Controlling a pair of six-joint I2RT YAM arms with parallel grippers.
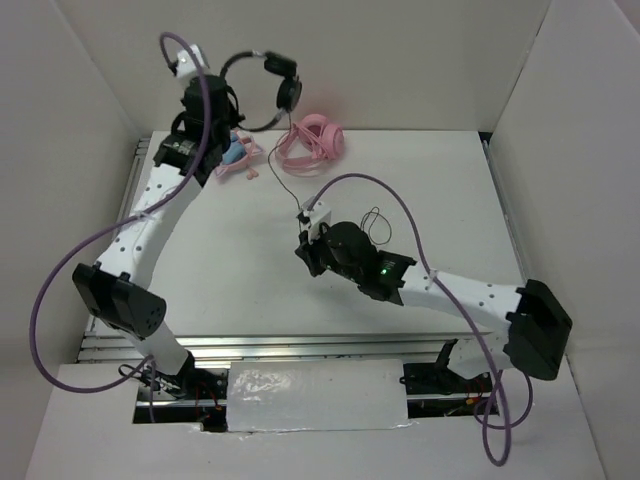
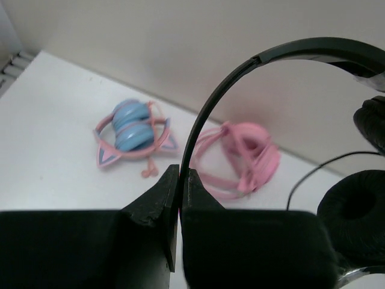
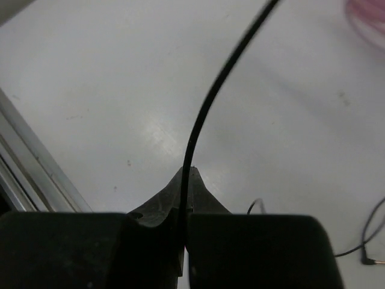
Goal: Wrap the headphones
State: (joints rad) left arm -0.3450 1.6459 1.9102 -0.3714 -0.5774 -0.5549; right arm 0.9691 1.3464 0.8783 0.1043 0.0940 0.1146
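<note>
My left gripper [image 1: 222, 88] is raised at the back left, shut on the thin black headband [image 2: 203, 114] of the black headphones [image 1: 285, 90]. The headphones hang in the air with both round earcups [image 2: 354, 211] to the gripper's right. Their thin black cable [image 1: 275, 165] runs down from the earcups to my right gripper [image 1: 303, 238], which is low over the table's middle. In the right wrist view the right gripper [image 3: 187, 173] is shut on the cable [image 3: 210, 102], which rises from between the jaws. Slack cable with its plug [image 3: 368, 260] lies on the table behind.
All-pink headphones [image 1: 316, 138] lie at the back centre and show in the left wrist view [image 2: 246, 159]. Pink headphones with blue earcups [image 1: 235, 155] lie at the back left under the left arm [image 2: 132, 126]. White walls enclose the table; a metal rail [image 3: 24, 150] runs along an edge.
</note>
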